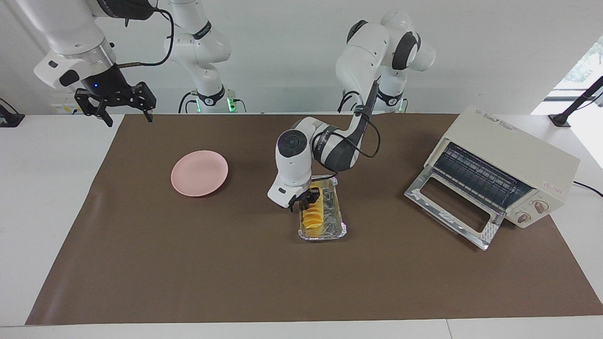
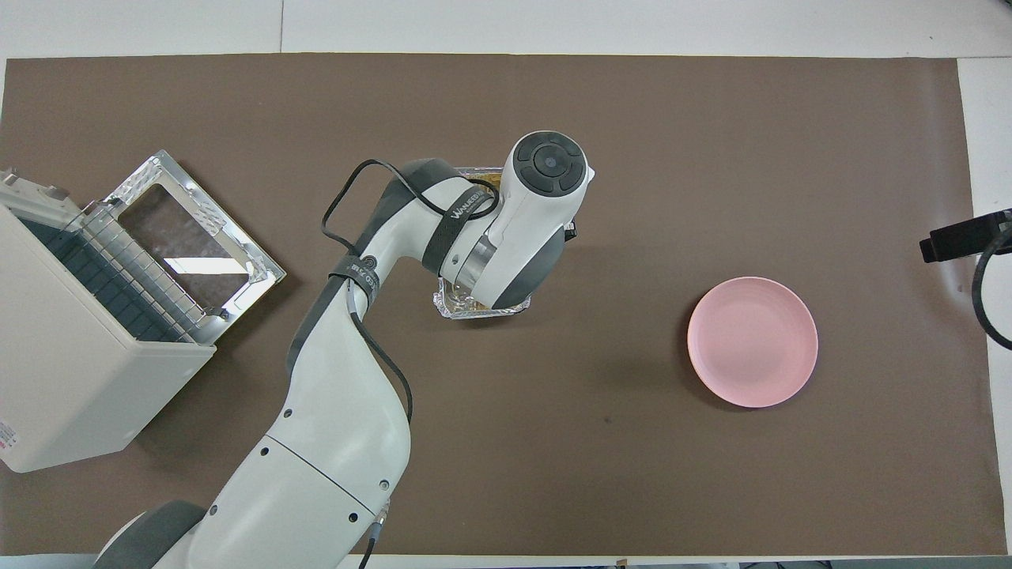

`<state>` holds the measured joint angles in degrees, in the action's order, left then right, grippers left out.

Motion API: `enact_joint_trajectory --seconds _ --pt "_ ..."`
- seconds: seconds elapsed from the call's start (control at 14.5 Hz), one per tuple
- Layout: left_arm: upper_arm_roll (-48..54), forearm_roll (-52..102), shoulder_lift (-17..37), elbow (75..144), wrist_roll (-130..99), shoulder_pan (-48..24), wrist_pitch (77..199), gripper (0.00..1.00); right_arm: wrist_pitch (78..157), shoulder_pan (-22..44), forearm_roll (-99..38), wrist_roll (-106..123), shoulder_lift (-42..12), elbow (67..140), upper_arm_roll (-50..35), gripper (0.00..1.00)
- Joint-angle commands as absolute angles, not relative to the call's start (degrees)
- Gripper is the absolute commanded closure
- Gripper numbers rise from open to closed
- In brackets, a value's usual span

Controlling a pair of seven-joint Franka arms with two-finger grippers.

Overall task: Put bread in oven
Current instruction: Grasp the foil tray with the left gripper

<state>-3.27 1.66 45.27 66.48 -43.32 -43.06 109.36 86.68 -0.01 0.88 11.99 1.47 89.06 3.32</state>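
You've got the left gripper point(image 1: 305, 197) down at the bread point(image 1: 312, 215) in its foil tray point(image 1: 336, 225), grip unclear, right gripper point(image 1: 114, 104) waiting spread, and the open oven point(image 1: 509, 170) unloaded.

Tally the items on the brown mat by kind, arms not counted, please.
Bread: 1
Foil tray: 1
Pink plate: 1
Oven: 1
Total: 4
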Motion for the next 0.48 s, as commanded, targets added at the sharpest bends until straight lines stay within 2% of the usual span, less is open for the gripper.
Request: enact_joint_trajectory --seconds 0.0,0.41 --pt "-3.5 0.9 43.5 69.5 -44.3 -42.9 110.7 1.0 86.3 -1.0 1.2 12.5 1.5 89.1 2.5 0.0" --pt "-7.3 3.2 41.5 68.0 -48.0 -42.5 103.5 1.0 86.2 -1.0 1.3 12.7 1.8 89.8 2.6 0.0"
